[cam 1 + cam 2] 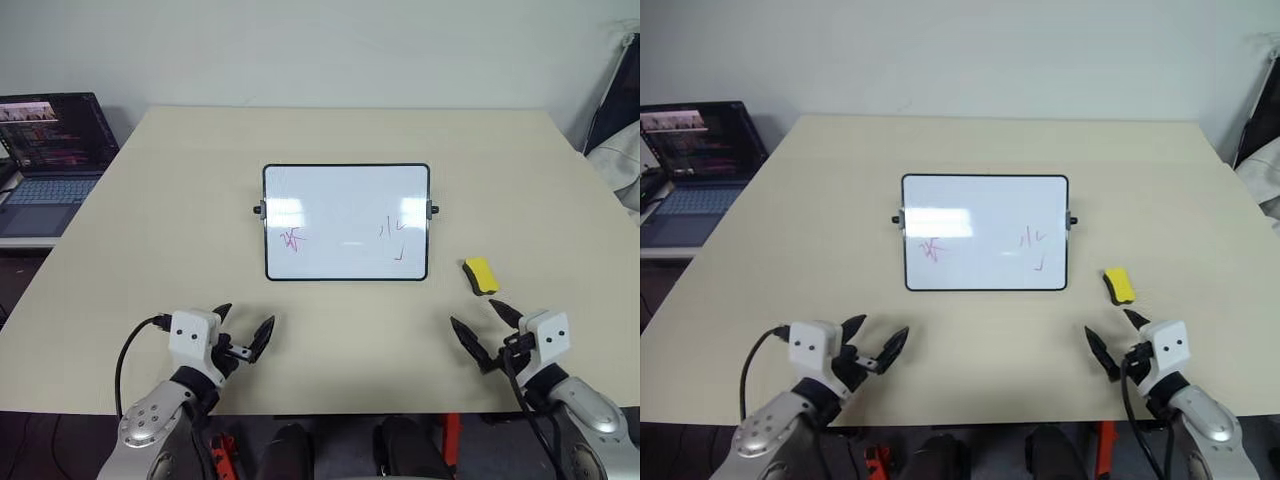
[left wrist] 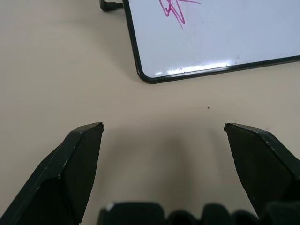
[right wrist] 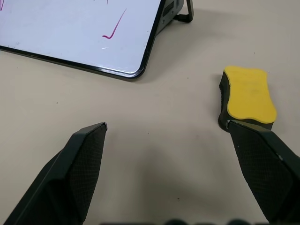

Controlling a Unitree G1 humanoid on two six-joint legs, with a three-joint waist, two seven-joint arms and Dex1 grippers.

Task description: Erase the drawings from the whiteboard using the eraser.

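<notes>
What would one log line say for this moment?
stage: start | left gripper: open, empty | right gripper: open, near eraser | whiteboard: drawings unerased

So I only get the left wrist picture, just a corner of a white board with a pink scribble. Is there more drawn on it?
Observer: Yes, the whiteboard has a few more thin strokes toward its right side.
Operator: And what wipes them off?
Observer: A yellow eraser lies on the table, right of the board.
Operator: Is a hand holding it?
Observer: No. The right gripper is open just short of it, and the left gripper is open too.
</notes>
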